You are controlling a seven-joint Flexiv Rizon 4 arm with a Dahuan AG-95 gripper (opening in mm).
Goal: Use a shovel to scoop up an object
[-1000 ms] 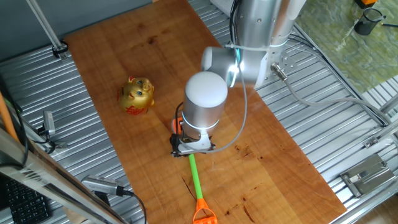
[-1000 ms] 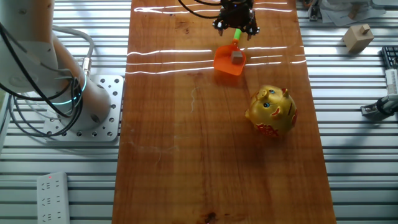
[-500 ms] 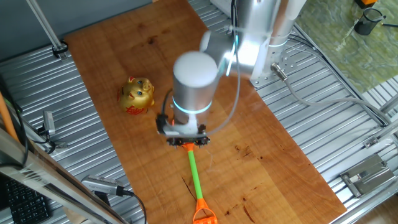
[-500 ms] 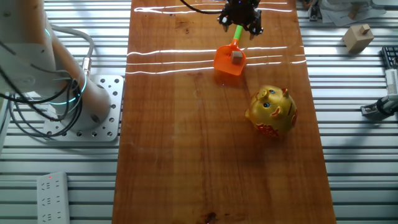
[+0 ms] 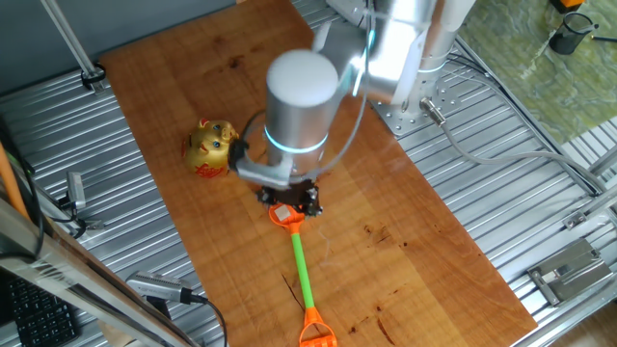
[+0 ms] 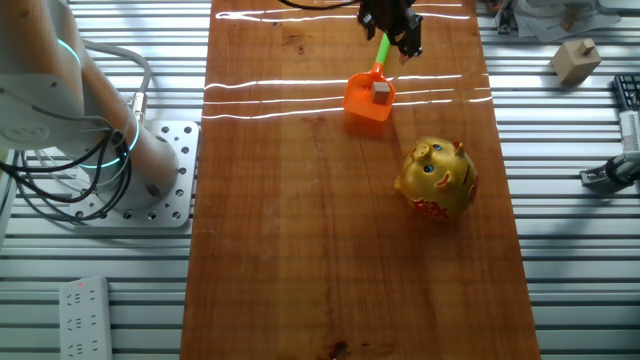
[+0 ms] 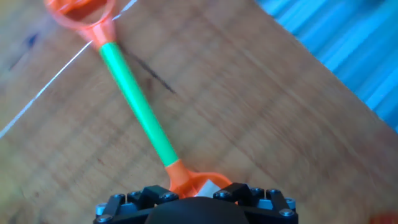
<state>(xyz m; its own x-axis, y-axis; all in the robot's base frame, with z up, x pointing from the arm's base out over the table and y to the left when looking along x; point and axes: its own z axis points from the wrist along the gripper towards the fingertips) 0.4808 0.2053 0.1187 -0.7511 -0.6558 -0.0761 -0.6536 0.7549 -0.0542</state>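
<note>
While flat, shovel [image 5: 300, 267] blade toward pincer [image 5: 289, 199]

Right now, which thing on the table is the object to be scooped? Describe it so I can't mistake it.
On the long wooden tabletop, find the plastic toy shovel with the green shaft and orange scoop blade. The tiny pale tan cube sits on that blade. It is far smaller and plainer than the golden pig figurine with a red base standing nearby.

Glossy plastic shovel [image 6: 372, 90], varnished wood table [image 6: 300, 250]
</note>
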